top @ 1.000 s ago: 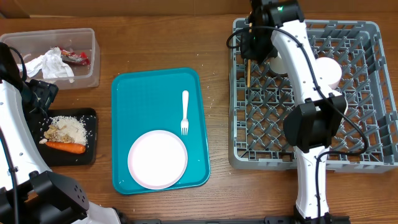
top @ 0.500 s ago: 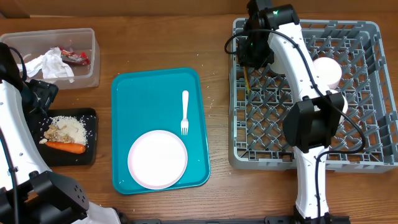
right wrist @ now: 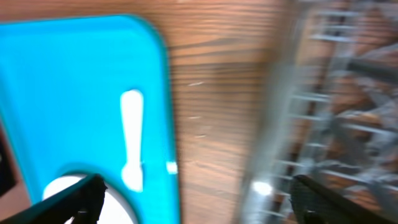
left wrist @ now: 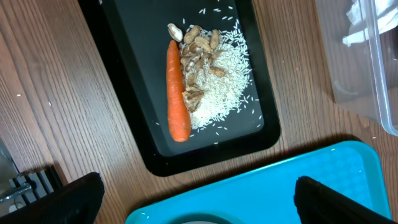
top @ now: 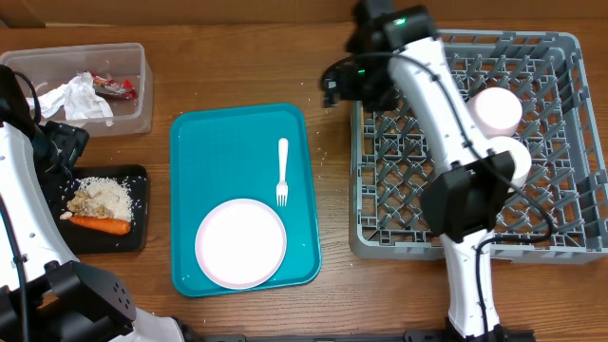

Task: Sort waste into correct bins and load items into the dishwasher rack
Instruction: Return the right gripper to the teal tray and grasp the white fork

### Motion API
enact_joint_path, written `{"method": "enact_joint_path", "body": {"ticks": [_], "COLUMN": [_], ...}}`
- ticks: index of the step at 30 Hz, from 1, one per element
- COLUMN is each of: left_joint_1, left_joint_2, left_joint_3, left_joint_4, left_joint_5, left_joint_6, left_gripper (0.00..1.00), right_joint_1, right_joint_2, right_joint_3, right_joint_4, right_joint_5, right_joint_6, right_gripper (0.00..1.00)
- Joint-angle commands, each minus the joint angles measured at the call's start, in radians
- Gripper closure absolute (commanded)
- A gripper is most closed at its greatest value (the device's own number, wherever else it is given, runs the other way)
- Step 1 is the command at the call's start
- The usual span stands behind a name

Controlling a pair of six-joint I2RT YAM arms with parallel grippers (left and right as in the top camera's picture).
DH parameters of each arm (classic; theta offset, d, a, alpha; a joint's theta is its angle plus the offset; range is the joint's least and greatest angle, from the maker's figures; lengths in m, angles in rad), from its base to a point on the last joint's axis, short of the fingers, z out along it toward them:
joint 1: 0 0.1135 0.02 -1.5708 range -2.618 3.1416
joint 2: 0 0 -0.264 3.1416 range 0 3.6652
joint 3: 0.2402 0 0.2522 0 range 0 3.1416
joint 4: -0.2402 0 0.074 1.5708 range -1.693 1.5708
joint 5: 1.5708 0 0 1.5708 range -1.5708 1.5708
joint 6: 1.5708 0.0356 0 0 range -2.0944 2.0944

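While my right gripper [right wrist: 198,200] hangs with jaws spread wide and empty over the wooden table [top: 334,209] between the teal tray [top: 209,161] and the dishwasher rack [top: 389,243], the white fork [top: 282,171] lies on that tray just beyond the plate [top: 240,243], and my left gripper [left wrist: 196,199] gapes empty by the black tray [left wrist: 130,93].

No writing, label, brand, number or sign can be read anywhere from where I stand. The red wrapper [top: 122,87] in the tub [top: 142,57] is too small and crumpled in the overhead view to tell whether it bears any lettering, and the right wrist view is too blurred to read anything.
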Motion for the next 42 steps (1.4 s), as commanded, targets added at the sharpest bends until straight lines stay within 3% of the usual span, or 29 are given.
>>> {"method": "enact_joint_path", "body": {"ticks": [1,8,21,28,42], "left_joint_1": [-0.002,-0.002,-0.002,-0.002,-0.002], "left_joint_2": [0.004,0.004,0.004,0.004,0.004], "left_joint_3": [0.006,0.006,0.006,0.006,0.006], "left_joint_4": [-0.002,-0.002,-0.002,-0.002,-0.002], "left_joint_5": [-0.017,-0.017,-0.017,-0.017,-0.017], "left_joint_6": [-0.018,-0.018,-0.018,-0.017,-0.018], "left_gripper": [0.0,0.0,0.0,0.0,0.0], "right_joint_1": [0.101,0.273,0.371,0.375,0.429], "right_joint_2": [-0.04,-0.039,-0.039,-0.039,-0.039], "right_joint_3": [0.003,-0.147,-0.492,-0.537,-0.568], "right_joint_4": [0.035,0.112,0.301,0.357,0.4], "right_joint_5": [0.011,0.254,0.194,0.174,0.186], "right_joint_6": [0.097,0.37,0.419,0.415,0.415], "right_gripper": [0.0,0.0,0.0,0.0,0.1]}}
